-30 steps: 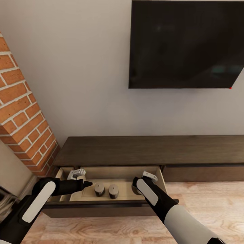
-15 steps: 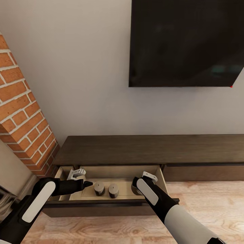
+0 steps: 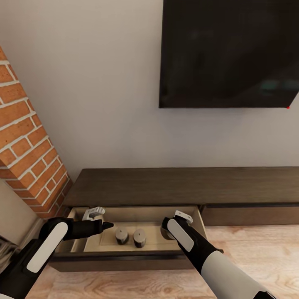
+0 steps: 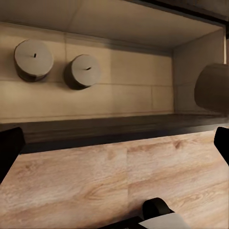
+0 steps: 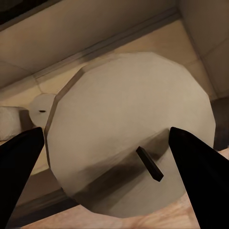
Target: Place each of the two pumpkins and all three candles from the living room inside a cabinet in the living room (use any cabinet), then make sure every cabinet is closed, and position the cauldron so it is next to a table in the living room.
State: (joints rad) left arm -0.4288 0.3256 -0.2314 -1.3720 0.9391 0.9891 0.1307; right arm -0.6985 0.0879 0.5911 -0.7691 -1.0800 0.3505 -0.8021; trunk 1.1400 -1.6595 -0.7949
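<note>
Dark-brown cabinet [image 3: 178, 185] drawer [image 3: 137, 245] holds two candles [image 3: 121, 235]; right end effector [image 5: 107, 176] grips a third.

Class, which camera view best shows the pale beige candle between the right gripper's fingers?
The right wrist view: the pale beige stubby candle looms large between the right gripper's dark fingers, top face and wick plain. The head view hides most of it behind the right arm. The left wrist view catches only its blurred side at the open wooden drawer's end.

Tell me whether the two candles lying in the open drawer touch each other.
Apart. The left wrist view shows bare drawer floor between one candle and the other candle.
</note>
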